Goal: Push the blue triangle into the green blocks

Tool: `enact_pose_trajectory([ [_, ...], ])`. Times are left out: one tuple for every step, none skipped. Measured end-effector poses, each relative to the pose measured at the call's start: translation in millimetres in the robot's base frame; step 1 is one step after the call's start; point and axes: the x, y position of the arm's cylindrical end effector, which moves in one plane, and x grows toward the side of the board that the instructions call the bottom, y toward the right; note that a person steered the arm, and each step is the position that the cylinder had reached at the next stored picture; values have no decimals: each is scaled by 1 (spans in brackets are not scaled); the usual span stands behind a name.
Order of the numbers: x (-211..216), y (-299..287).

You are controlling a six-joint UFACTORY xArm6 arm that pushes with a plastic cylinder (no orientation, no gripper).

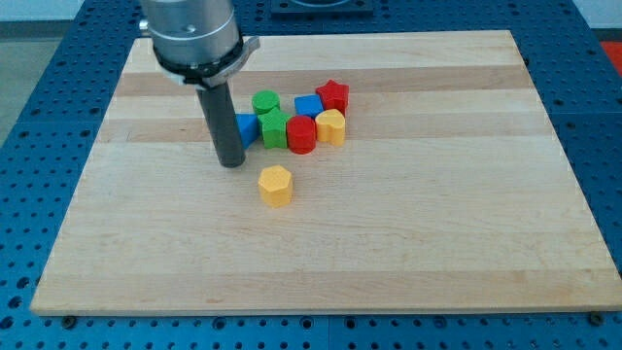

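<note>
Tip: my tip (231, 162) rests on the bench (437, 243) just at the view's left of the block cluster, its very end a little below the blue triangle.
Fingers: there are none to report wide or narrow; the arm ends in a bare dark rod, so nothing is held.
Blue triangle: the blue triangle (247, 127) lies at about 1 o'clock from my tip, close beside the rod and partly hidden behind it (its exact outline is hard to read).
Green blocks: a green cylinder (265, 102) and a second green block (276, 127) sit at 3 o'clock of the triangle; the second one looks touching or nearly touching it.
Key relation: the greens lie straight beyond the triangle toward 3 o'clock, so I judge a short push that way would press it in.
Neighbours: a red cylinder (301, 134), a yellow block (330, 126), a blue cube (308, 106) and a red star (332, 95) crowd behind the greens and may be shoved along.
Stray block: a yellow hexagon (275, 185) stands apart at 5 o'clock of my tip, off the likely path.
Surface and room: smooth pale wood, with wide open board at 6 and 9 o'clock.
</note>
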Motion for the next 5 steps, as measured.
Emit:
enact_pose_trajectory([
  [-34,-4],
  [-68,-22],
  [-85,-26],
  [-75,-26],
  [-44,-39],
])
